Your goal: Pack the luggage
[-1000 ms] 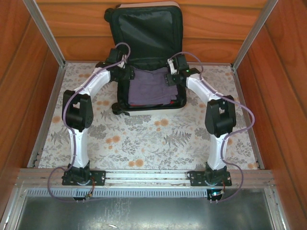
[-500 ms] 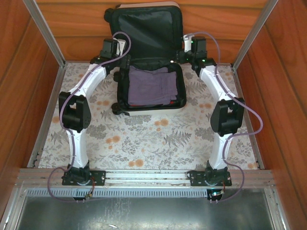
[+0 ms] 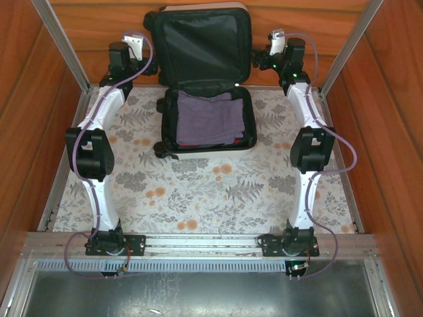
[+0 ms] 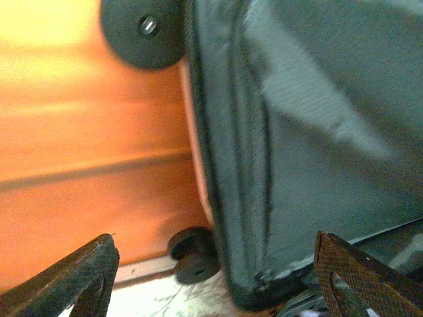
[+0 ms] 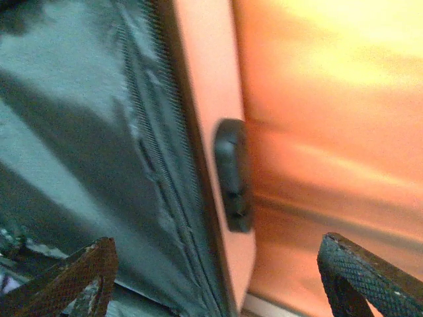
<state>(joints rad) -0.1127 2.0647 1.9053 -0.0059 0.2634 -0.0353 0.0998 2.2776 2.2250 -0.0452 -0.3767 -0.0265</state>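
Left wrist view has the left claw (image 4: pixel 215 241) spread wide, its two dark textured fingers (image 4: pixel 79 274) low in the corners, and beyond them the left edge of the luggage (image 4: pixel 297 132) lid with its black lining, a black wheel (image 4: pixel 142 30) above and another wheel (image 4: pixel 192 254) low by the wall. Right wrist view gives the right claw (image 5: pixel 217 241) spread just as wide, facing the lid's right edge (image 5: pixel 79 132), where a black side handle (image 5: pixel 231 175) sits on the pale shell. From above, the left claw (image 3: pixel 135 53) hangs just left of the raised lid and the right claw (image 3: pixel 271 49) just right of it, both at the far end. The luggage (image 3: pixel 198 46) lies open at the far middle of the worktop (image 3: pixel 198 191), lid propped against the far wall, and a folded purple cloth (image 3: pixel 210 120) lies flat in the bottom half. The worktop wears a floral covering of grey leaves and orange blooms. Wooden walls (image 3: pixel 26 132) close in the left, right and far sides, with aluminium posts (image 3: pixel 63 43) slanting at the corners and a metal rail (image 3: pixel 198 241) along the near edge carrying both arm bases. A second ago both claws were down at the far corners of the cloth inside the bottom half; they have since drawn up and outward to flank the lid. The cloth's far right corner, partly hidden then, now shows uneven folds, and the luggage has not shifted.
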